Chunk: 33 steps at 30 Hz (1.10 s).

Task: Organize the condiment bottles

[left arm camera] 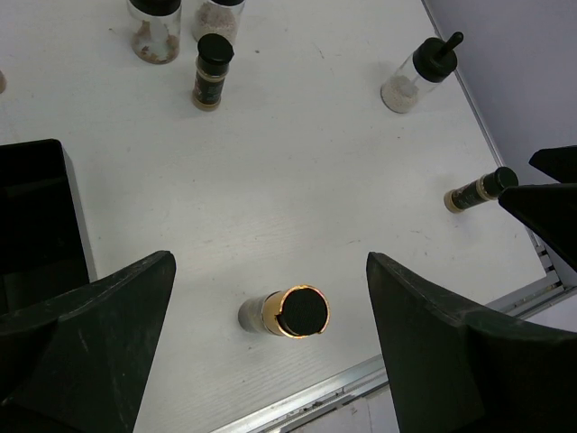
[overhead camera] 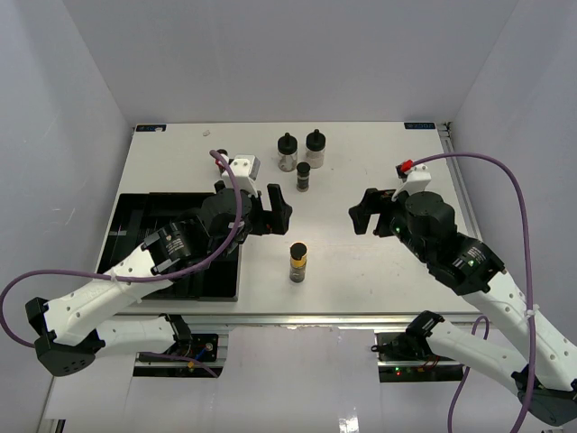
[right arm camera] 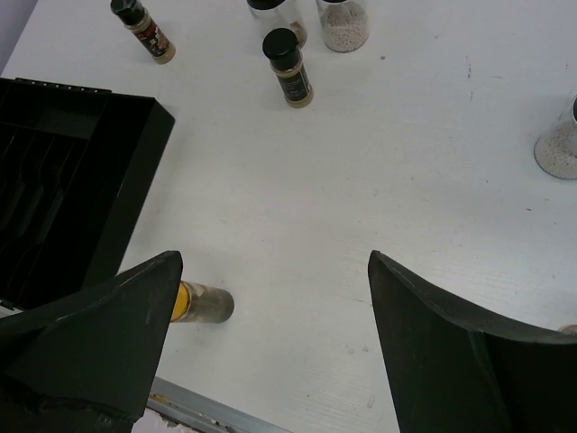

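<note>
Eyeing the yellow bottle [overhead camera: 297,262], standing upright with its long axis vertical near the front edge of the table [overhead camera: 388,271], just on the near side of the left gripper [overhead camera: 278,215] and centred between its wide-apart, empty jaws in the left wrist view. Lying farther from the right gripper [overhead camera: 362,212], likewise spread and holding nothing. Counting seven condiment bottles across the views, four slim bottles [overhead camera: 304,176] including the yellow one and three wide powder bottles [overhead camera: 315,146], all showing outside the one black tray [overhead camera: 135,216].
</note>
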### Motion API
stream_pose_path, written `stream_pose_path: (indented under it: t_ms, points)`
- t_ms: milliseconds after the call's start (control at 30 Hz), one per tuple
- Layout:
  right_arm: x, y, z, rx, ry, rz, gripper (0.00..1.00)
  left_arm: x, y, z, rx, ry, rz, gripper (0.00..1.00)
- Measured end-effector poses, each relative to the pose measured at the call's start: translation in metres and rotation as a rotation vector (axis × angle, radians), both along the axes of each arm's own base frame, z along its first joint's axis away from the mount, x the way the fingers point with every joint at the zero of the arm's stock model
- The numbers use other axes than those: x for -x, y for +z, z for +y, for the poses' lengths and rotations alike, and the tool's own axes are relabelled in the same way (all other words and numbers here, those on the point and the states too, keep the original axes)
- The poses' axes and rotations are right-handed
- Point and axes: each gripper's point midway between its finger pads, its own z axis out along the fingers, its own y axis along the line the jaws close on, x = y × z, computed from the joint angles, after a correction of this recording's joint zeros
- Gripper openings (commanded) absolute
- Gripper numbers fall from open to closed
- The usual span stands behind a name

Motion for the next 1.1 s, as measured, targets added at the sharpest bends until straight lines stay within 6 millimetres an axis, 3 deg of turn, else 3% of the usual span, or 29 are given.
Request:
stream_pose_path:
  t_ms: [367, 500, 733, 933, 1100]
  points:
    - [0.001, 0.004, -0.001, 0.002, 0.007, -0.012, 0.9, -0.002, -0.015, -0.003, -0.067, -0.003, 0.03, 0.96]
    - [0.006, 0.014, -0.005, -0.02, 0.014, -0.055, 0.9, -0.002, -0.035, -0.011, -0.135, -0.034, 0.074, 0.88]
    - [0.012, 0.022, -0.012, -0.038, 0.021, -0.108, 0.9, 0.007, -0.076, -0.034, -0.23, -0.143, 0.16, 0.88]
    - [0.011, 0.016, -0.011, -0.02, 0.025, -0.102, 0.9, 0.018, -0.088, -0.047, -0.251, -0.206, 0.185, 0.87]
    - [0.01, 0.008, -0.011, 0.0, 0.028, -0.092, 0.9, 0.022, -0.113, -0.056, -0.31, -0.232, 0.235, 0.87]
